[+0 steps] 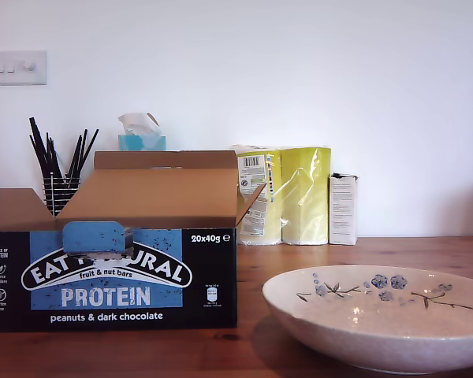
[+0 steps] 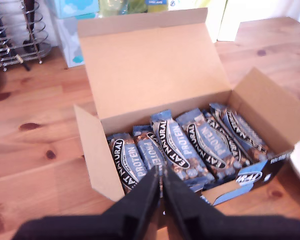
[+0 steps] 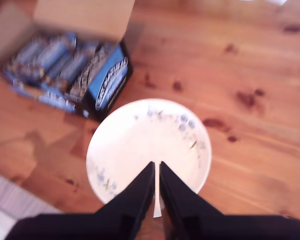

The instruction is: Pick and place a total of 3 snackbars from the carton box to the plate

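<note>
A: In the carton box (image 2: 155, 75), flaps open, snackbars (image 2: 177, 145) packed side by side. None on the plate (image 3: 140, 135).
B: Plate position?
A: Just beside the box, on the exterior view's right, wooden table (image 1: 378, 248).
B: Jaws?
A: My first gripper (image 2: 161, 180) above the bars, jaws pressed together. My second gripper (image 3: 156, 175) over the plate, nearly closed, holding nothing.

Illumination is bright, soft daylight; the exterior view is sharp, with a mild shadow beneath the plate (image 1: 394, 331) on the table (image 1: 142, 354); the first wrist view is slightly soft; the second wrist view is markedly blurred, the carton box (image 3: 65, 65) smeared, its far edge overexposed.
</note>
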